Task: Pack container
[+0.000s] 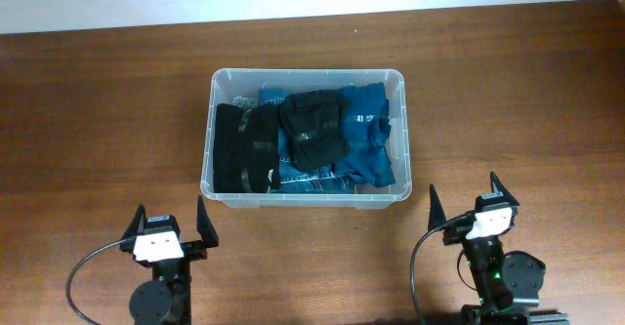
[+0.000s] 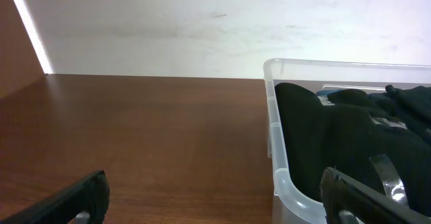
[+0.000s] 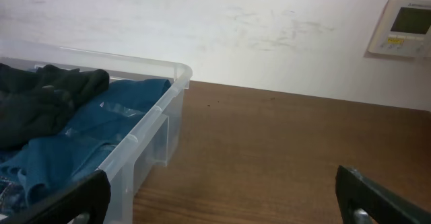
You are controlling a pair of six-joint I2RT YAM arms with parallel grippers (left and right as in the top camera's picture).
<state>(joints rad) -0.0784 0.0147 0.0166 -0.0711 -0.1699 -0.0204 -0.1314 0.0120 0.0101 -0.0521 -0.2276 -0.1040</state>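
Judging the risks first: the container is light, clear plastic, standing mid-tabletop, loaded with folded black clothes on its left and centre and blue clothes on its right.
- A hand coming in low would likely strike the near wall or rim and push the tub across the tabletop, or tip it.
- In the left wrist view the black pile rises about level with the rim. A finger dragged across it could snag the fabric and pull a piece over the edge.
- Pressing down off-centre could rock the tub.

Pose:
- Left hand sits off the container's near-left corner, apart from it. Its fingers are spread wide, pointing toward the tub, and hold nothing.
- Right hand sits off the near-right corner, also apart, with fingers wide and empty.
- Both wrist views look level across the tabletop, so both hands appear low, at about the height of the tub's wall.
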